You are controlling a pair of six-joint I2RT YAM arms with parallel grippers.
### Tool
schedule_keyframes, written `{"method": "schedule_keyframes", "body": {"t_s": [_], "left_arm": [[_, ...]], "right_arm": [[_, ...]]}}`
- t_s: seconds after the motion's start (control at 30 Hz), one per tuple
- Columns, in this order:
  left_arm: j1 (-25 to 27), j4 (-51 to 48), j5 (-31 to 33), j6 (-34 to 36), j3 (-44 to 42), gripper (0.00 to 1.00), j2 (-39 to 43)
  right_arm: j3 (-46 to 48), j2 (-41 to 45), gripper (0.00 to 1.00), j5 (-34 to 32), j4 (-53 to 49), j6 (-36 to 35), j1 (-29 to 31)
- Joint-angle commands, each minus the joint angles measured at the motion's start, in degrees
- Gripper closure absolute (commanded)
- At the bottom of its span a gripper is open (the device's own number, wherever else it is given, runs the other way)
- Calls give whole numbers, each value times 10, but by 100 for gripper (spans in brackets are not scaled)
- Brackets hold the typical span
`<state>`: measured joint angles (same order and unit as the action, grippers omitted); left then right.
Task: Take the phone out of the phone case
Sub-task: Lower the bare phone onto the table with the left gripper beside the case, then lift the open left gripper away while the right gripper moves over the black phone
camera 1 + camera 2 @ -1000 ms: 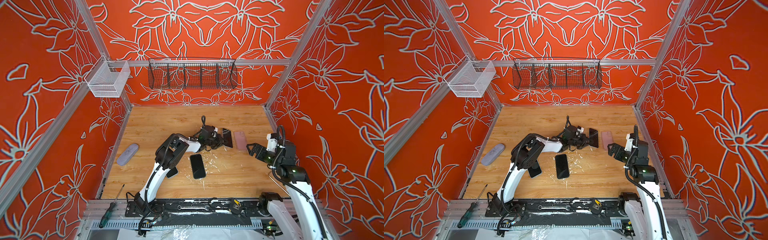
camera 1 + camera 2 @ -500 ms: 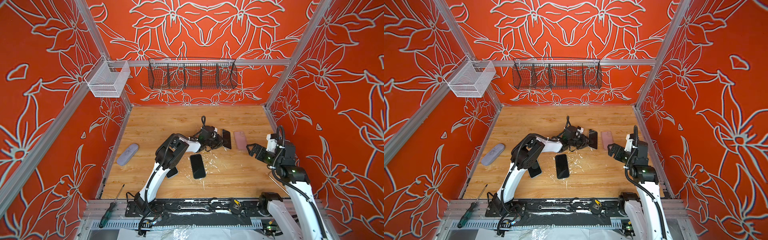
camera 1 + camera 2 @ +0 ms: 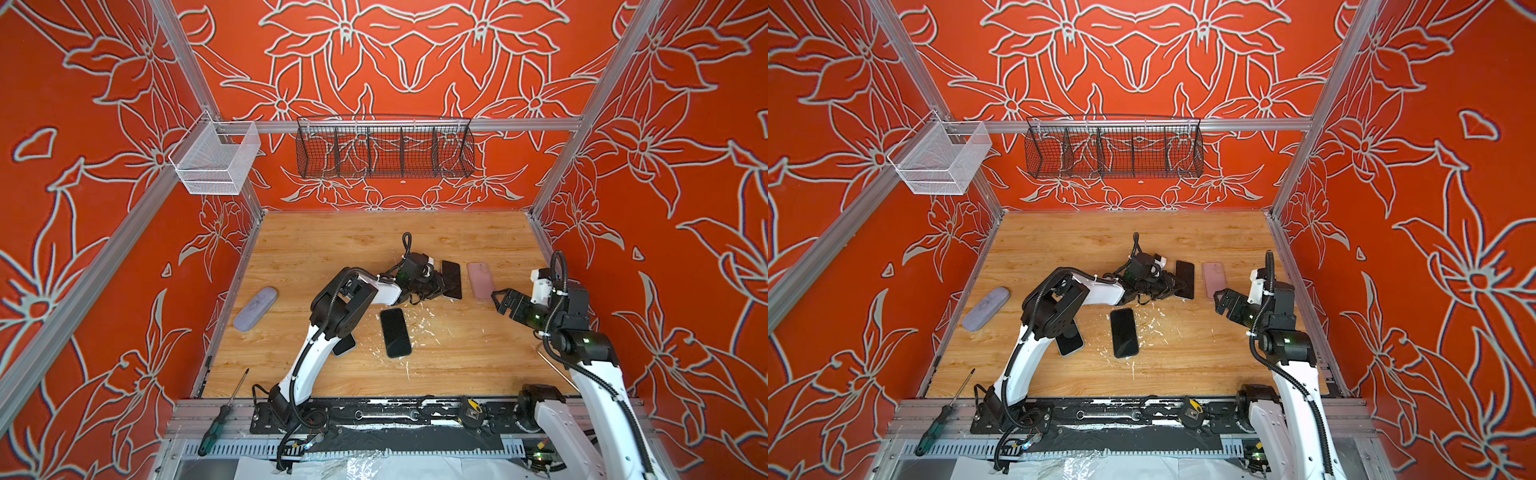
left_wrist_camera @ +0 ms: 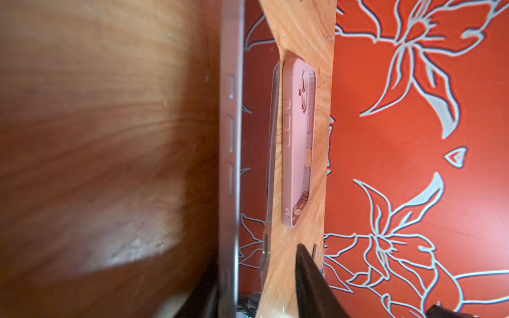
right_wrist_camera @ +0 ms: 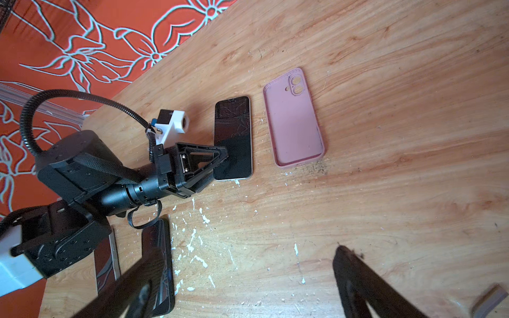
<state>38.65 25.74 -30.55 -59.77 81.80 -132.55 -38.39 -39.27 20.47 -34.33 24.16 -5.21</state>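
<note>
Beside pink case [image 5: 293,121], phone [image 5: 234,124] (screen up)

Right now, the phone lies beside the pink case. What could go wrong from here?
The left gripper straddles the phone with open jaws; a skewed retreat could drag it into the pink case. Its screen is face up, so a hard press may crack it. The right gripper hangs open near the case and could knock it.
</note>
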Motion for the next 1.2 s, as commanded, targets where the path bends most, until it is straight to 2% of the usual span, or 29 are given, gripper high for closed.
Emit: {"method": "schedule_keyframes", "body": {"t_s": [0.0, 0.2, 0.27, 0.57, 0.7, 0.83, 0.97, 1.07, 1.17], "left_arm": [[2, -24, 16, 28, -2, 56, 33], [5, -64, 26, 58, 5, 52, 52], [5, -75, 27, 61, 5, 42, 59], [7, -129, 31, 88, 1, 17, 108], [1, -194, 25, 122, 6, 6, 151], [-18, -283, 30, 172, 8, 0, 209], [-54, -391, 32, 208, 3, 0, 287], [-83, -484, 70, 257, 6, 2, 350], [-130, -557, 97, 292, 6, 3, 396]], "right_arm": [[-8, -1, 2, -5, -23, -12, -2], [-31, -20, 2, 6, -52, -30, -2], [-35, -22, 2, 4, -58, -29, -2], [-49, -33, 2, 15, -68, -33, 1], [-47, -34, 2, 13, -61, -20, 14], [-48, -36, 2, -22, -51, -2, 72], [-30, -35, 2, -91, 5, 39, 171], [-28, -62, 2, -142, 25, 47, 234], [-28, -90, 2, -173, 53, 48, 271]]}}
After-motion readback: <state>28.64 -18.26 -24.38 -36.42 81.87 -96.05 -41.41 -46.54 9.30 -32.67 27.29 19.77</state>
